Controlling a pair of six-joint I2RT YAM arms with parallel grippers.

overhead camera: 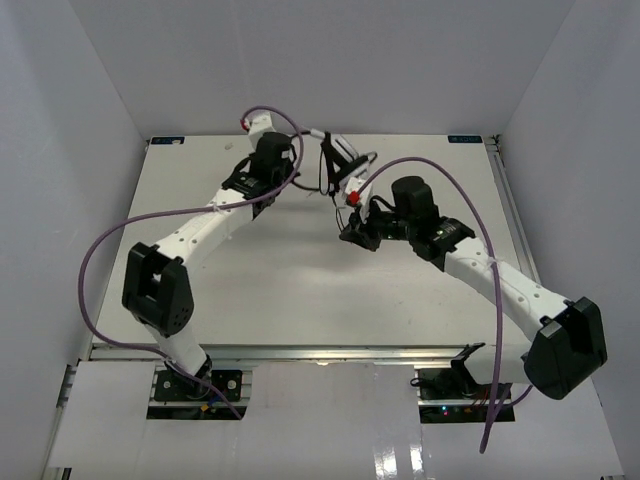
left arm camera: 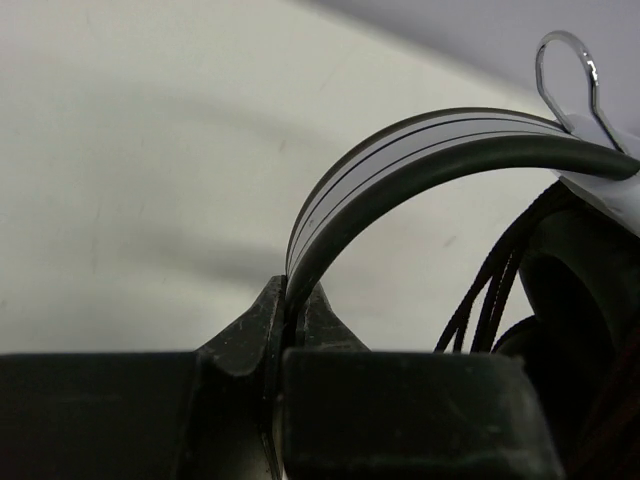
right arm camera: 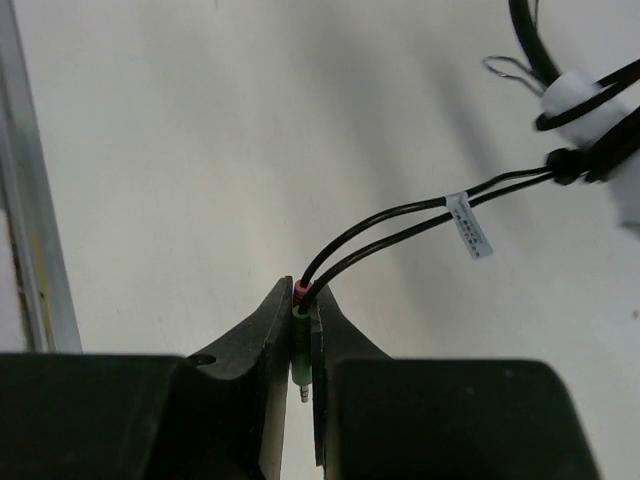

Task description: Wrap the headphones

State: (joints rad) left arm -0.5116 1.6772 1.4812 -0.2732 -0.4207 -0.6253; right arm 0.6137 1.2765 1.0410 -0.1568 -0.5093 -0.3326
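Observation:
The headphones [overhead camera: 341, 166] hang above the back middle of the table. In the left wrist view my left gripper [left arm camera: 291, 300] is shut on the white-and-black headband [left arm camera: 420, 150]. A dark earcup [left arm camera: 585, 300] and loops of thin black cord [left arm camera: 490, 290] lie to its right. My right gripper [right arm camera: 303, 312] is shut on the pink and green plugs at the end of the cord [right arm camera: 400, 222]. Two strands with a white tag [right arm camera: 469, 225] run up to the headphones [right arm camera: 585, 110]. From above, my right gripper [overhead camera: 353, 236] sits just below the headphones.
Thick purple cables [overhead camera: 120, 232] arc over both arms. A thin wire loop [left arm camera: 570, 70] sticks up by the headband. A metal rail [right arm camera: 25, 200] borders the white table [overhead camera: 300, 290], with white walls close on three sides.

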